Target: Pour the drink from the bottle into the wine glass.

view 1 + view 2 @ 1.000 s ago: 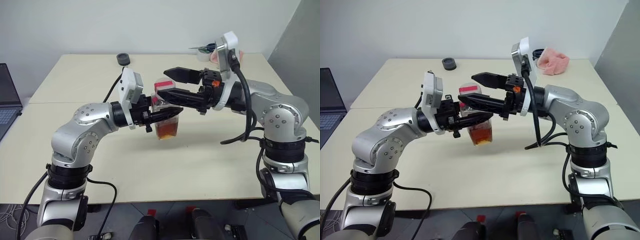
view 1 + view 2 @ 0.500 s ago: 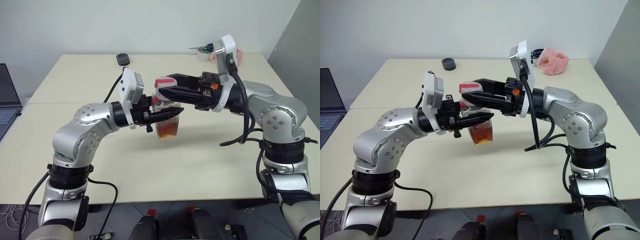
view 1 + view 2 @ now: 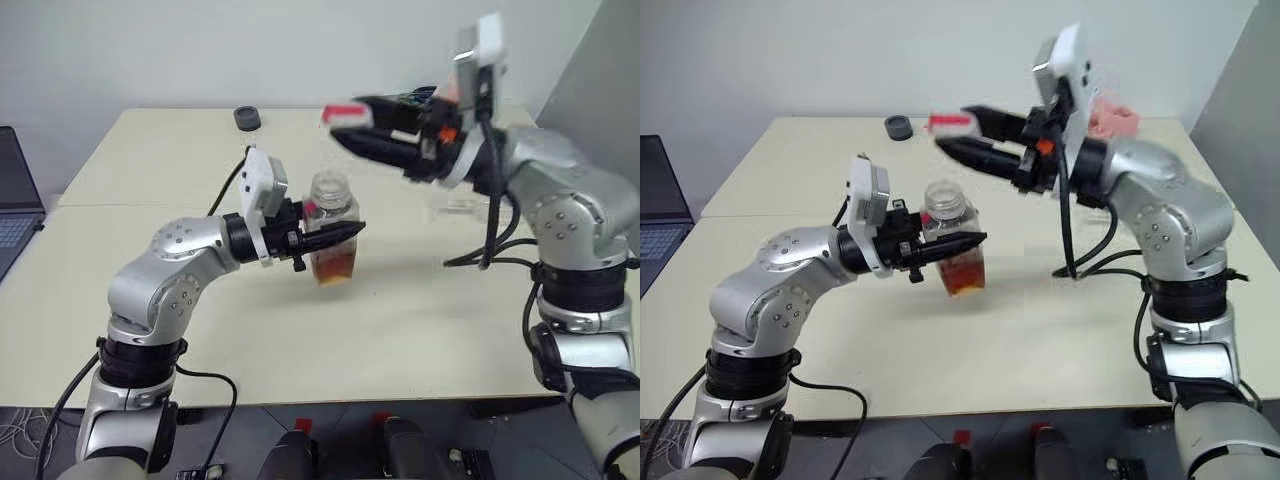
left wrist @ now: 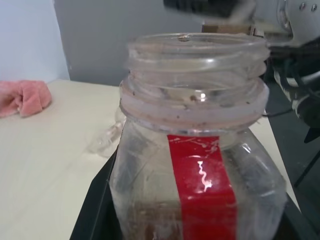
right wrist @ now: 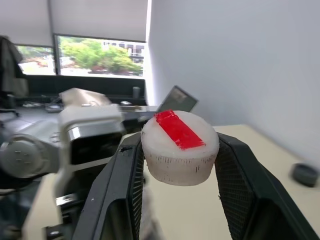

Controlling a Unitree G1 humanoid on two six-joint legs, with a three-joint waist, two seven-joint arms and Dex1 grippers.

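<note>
L gripper [image 3: 345, 232] clamps the bottle [image 3: 331, 240] around its body, fingers pressed vs the clear sides w/ red label strip [image 4: 202, 187] facing the wrist cam. Bottle is held upright above the table [image 3: 150, 150], mouth open, threads bare. Tea-coloured drink [image 3: 333, 264] sits low in the bottom. R gripper [image 3: 345, 122] is raised above & behind the bottle, well apart from it, pinching the cap [image 5: 180, 147] betw its two fingers; cap looks whitish w/ red strip on top. Wine glass [image 3: 458, 205] lies on its side on the table under the R forearm, blurred, hard to make out. Small dark round obj [image 3: 246, 118] near the far edge; pink cloth [image 3: 1112, 117] at far R; laptop [image 3: 15, 200] at L edge.
</note>
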